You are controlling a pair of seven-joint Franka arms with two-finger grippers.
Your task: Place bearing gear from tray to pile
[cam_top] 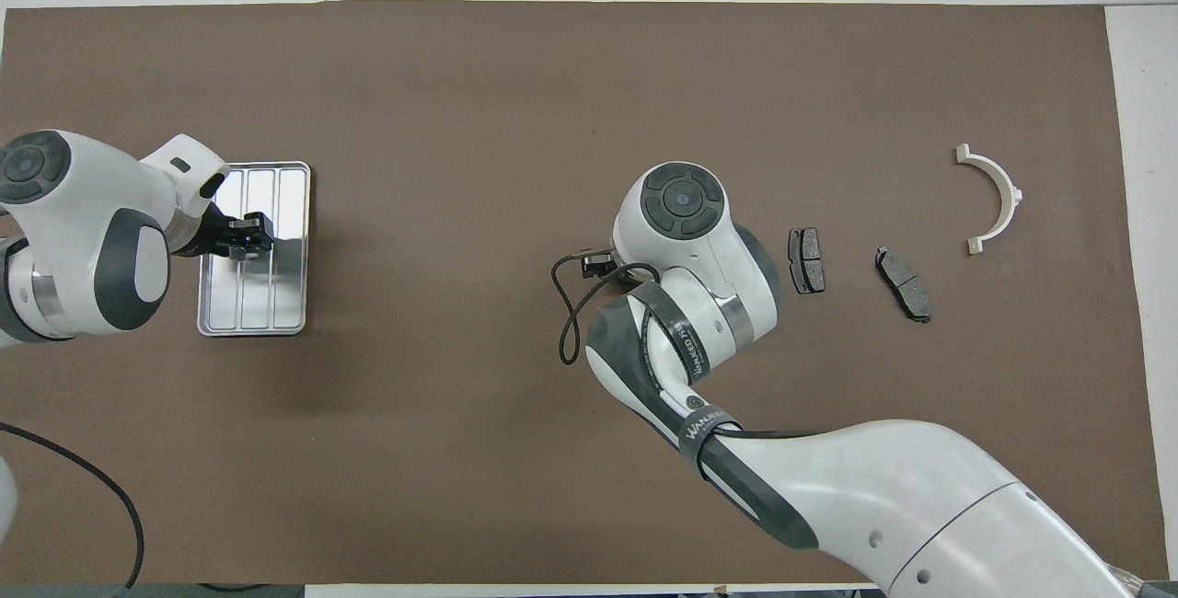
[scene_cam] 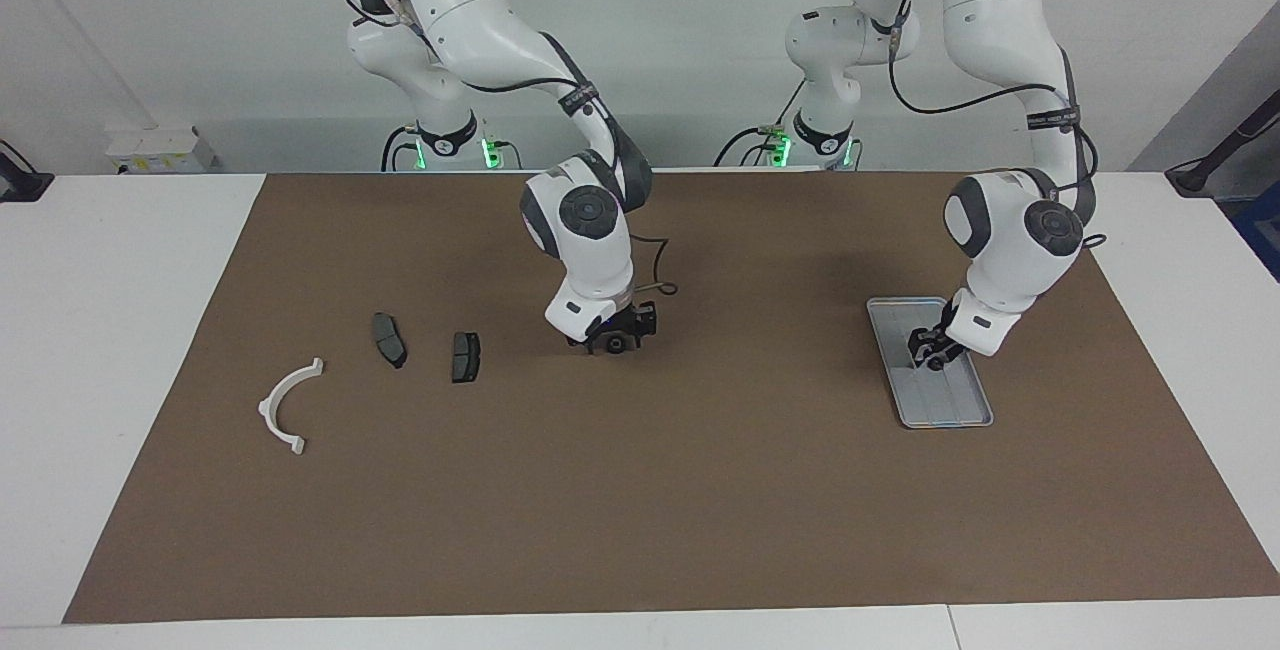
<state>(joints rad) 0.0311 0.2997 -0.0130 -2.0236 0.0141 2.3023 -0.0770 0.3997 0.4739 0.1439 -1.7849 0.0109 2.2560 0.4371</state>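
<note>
The right tool sits low, grip on any bearing gear uncertain, beside the pile (scene_cam: 466, 356); left tool (scene_cam: 927, 350), gap unclear, over the tray (scene_cam: 960, 410) at three o'clock.

Bright, even light from above fills both views, sharp from edge to edge with no visible warping. Soft, faint shadows spread on the brown mat (scene_cam: 640, 490) beneath each arm. The tray (cam_top: 293, 212) mirrors the light in pale streaks; green indicator lamps (scene_cam: 487, 152) glow at the arm bases
</note>
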